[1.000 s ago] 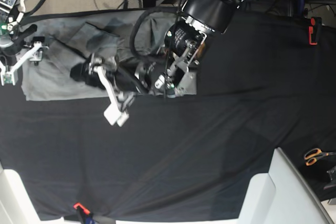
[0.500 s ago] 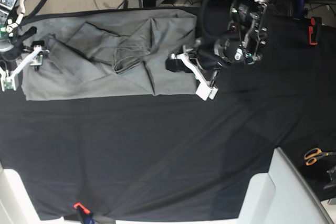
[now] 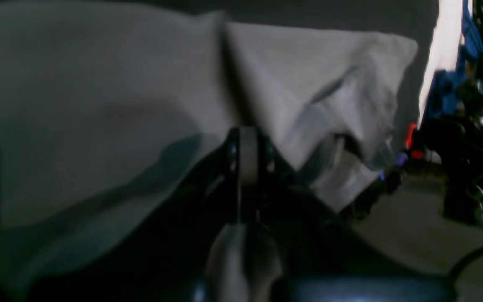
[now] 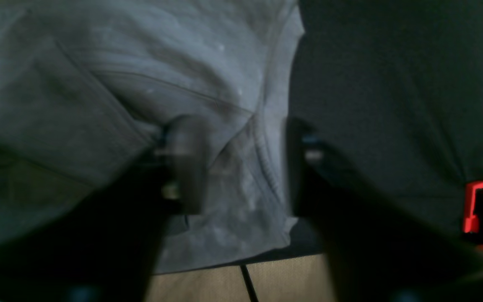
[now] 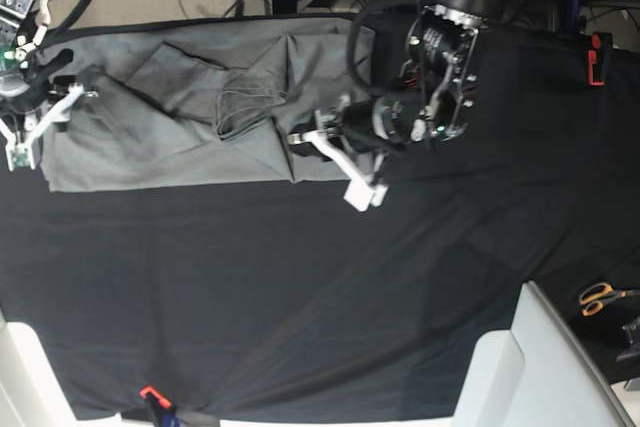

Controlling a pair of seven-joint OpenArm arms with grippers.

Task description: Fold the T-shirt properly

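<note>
Both arms reach over the T-shirt [image 5: 180, 117] – left claw [image 5: 335, 162] closed.

T-shirt [image 5: 200, 117] on table cloth [image 5: 300, 297], scissors [image 5: 600, 297] far right

**open cloth below the shirt, clutter at the rims**

below the t-shirt [image 5: 190, 137] the black table cloth [image 5: 300, 287] lies bare and wide, open to passage. right of the t-shirt, the left arm [image 5: 440, 67] hangs over the cloth and blocks that side, its left gripper [image 5: 355, 187] over the shirt, left of its lower right corner. at the t-shirt's left edge the right gripper [image 5: 40, 112] takes up the room. far right of the shirt sit a red clamp [image 5: 597, 57] and orange scissors [image 5: 600, 297]; a white bin [image 5: 540, 367] fills the lower right corner.
</note>
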